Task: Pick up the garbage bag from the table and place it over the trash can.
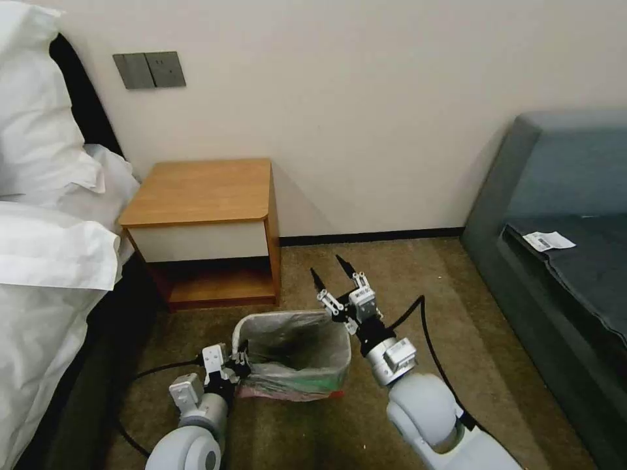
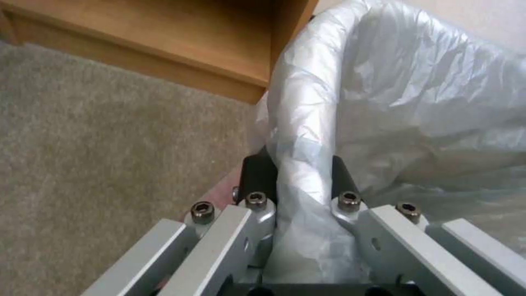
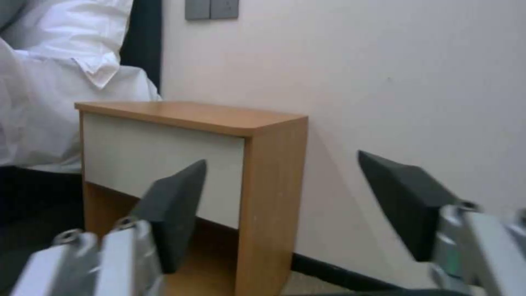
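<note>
Two grippers are at work around the trash can [image 1: 295, 385], which stands on the carpet [image 1: 418, 281] just in front of the table [image 1: 202, 189], off that table's front right corner. The garbage bag [image 1: 294, 346] is already draped into the can, its mouth facing up and its crinkled grey film lining the inside, with the rim folded outward over the can's edge. The opening's long axis runs roughly side to side, parallel to the table's front. A pink-red band of the bag hangs down the can's near outer wall. Nothing else can be seen inside the lined can; its bottom looks dark through the plastic. The left gripper [image 1: 240, 363] sits at the can's left rim, on the side nearer the bed [image 1: 46, 261], and the left wrist view shows its dark fingers [image 2: 257, 174] pinched on a fold of the bag [image 2: 394, 94] where it wraps over the rim, with the table's lower shelf [image 2: 164, 37] just beyond. The right gripper [image 1: 332, 271] hovers above the can's far right corner, clear of the bag, tilted toward the wall [image 1: 392, 98]. Its black fingers [image 3: 175, 209] are spread wide apart and hold nothing, with the table's drawer front [image 3: 159, 164] visible between them.
</note>
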{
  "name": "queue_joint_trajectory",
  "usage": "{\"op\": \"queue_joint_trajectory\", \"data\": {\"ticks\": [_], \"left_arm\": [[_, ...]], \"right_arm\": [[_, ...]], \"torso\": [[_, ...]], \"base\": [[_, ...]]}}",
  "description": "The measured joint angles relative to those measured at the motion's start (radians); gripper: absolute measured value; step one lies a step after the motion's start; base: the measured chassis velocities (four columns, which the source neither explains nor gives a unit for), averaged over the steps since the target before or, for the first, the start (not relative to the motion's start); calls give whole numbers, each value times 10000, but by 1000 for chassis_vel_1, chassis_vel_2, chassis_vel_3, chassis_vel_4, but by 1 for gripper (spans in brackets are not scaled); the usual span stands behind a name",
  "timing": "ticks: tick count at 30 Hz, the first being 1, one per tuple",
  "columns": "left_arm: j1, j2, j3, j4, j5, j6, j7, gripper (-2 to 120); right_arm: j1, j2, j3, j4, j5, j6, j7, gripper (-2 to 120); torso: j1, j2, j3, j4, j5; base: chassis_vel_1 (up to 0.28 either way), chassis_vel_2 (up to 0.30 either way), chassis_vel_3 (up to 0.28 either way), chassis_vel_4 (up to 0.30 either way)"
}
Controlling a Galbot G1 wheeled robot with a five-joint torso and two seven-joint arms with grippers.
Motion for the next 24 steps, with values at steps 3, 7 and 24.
{"op": "queue_joint_trajectory", "data": {"ticks": [3,7,24], "left_arm": [[-1,-18,-32,83,-73,-64,41,7],[-2,-29,-56,126,-106,-114,67,7],[-85,-181,-44,251,-199,-316,112,35]], "right_arm": [[-113,151,-32,-161,-173,154,-122,90],[-241,235,-64,-238,-301,275,-220,98],[-666,397,-81,-442,-775,807,-698,100]], "torso": [[0,0,0,0,0],[0,0,0,0,-1],[0,0,0,-1,1]], "base": [[0,0,0,0],[0,0,0,0],[0,0,0,0]]}}
